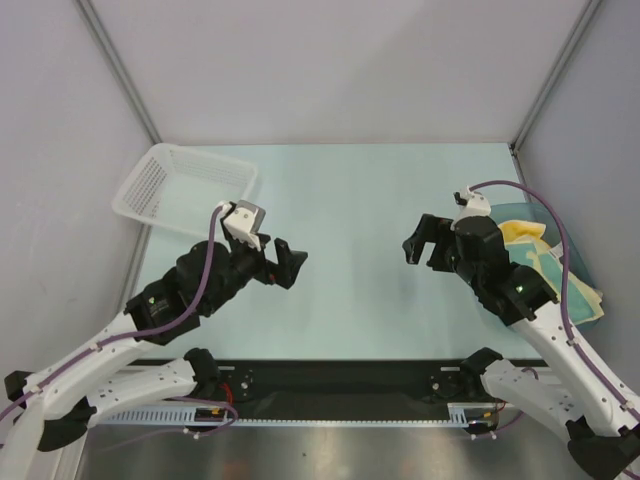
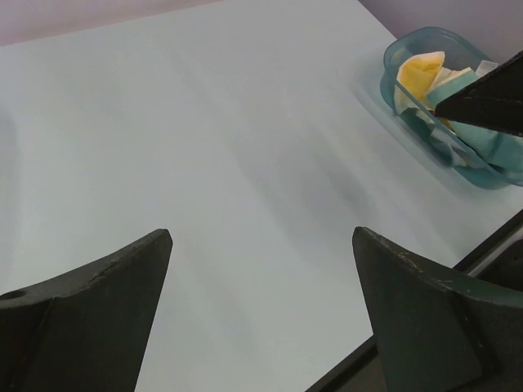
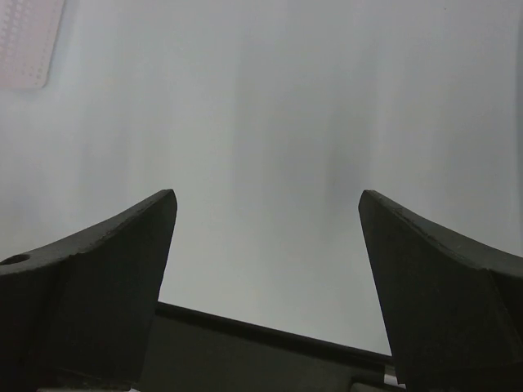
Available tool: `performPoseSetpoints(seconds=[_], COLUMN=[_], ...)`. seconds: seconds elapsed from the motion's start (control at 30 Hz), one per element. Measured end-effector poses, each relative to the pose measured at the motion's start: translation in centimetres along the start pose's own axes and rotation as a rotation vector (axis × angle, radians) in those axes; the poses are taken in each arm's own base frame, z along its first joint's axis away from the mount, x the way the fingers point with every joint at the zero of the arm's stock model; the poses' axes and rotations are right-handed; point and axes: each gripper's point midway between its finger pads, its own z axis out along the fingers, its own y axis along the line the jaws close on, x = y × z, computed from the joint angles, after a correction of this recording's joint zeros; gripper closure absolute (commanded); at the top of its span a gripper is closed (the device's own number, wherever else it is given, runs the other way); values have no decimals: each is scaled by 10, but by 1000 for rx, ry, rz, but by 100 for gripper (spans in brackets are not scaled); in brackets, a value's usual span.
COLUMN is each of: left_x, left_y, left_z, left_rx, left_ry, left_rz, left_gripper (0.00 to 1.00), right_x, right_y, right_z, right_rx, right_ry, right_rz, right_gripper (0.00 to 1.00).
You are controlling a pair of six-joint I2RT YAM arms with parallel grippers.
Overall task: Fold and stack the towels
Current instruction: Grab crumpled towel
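Observation:
The towels lie crumpled together in a blue translucent tub at the right edge of the table: a yellow one on top, pale and teal cloth beneath. In the left wrist view the towels fill that tub at the upper right. My right gripper hovers open just left of the tub, with the right arm partly covering it. My left gripper hovers open over the table's left half, pointing right. Both the left gripper and the right gripper show only bare table between their fingers.
A white mesh basket sits at the back left corner and shows as a corner of mesh basket in the right wrist view. Grey walls close in the table on three sides. A black rail runs along the near edge.

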Motion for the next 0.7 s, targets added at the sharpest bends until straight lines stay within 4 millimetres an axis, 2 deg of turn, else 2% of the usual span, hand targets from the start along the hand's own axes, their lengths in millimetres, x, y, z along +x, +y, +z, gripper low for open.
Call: performPoseSetpoints(seconds=[0.27, 0.4, 0.47, 0.57, 0.67, 0.7], left_x=[6, 8, 8, 9, 15, 18], left_y=[2, 2, 1, -3, -9, -11], left_z=[0, -2, -2, -1, 0, 0], left_rx=[-3, 3, 12, 36, 66, 79], left_ry=[7, 3, 1, 3, 19, 29], left_rz=[2, 0, -1, -3, -2, -1], left_gripper=[0, 0, 0, 0, 0, 0], right_x=[-4, -21, -46, -81, -82, -80], right_y=[-8, -32, -60, -128, -196, -210], right_z=[2, 10, 15, 21, 12, 8], right_rx=[40, 176, 299, 520, 713, 753], right_ry=[-17, -31, -54, -97, -97, -93], right_rz=[10, 33, 88, 219, 336, 365], right_gripper=[0, 1, 5, 13, 22, 23])
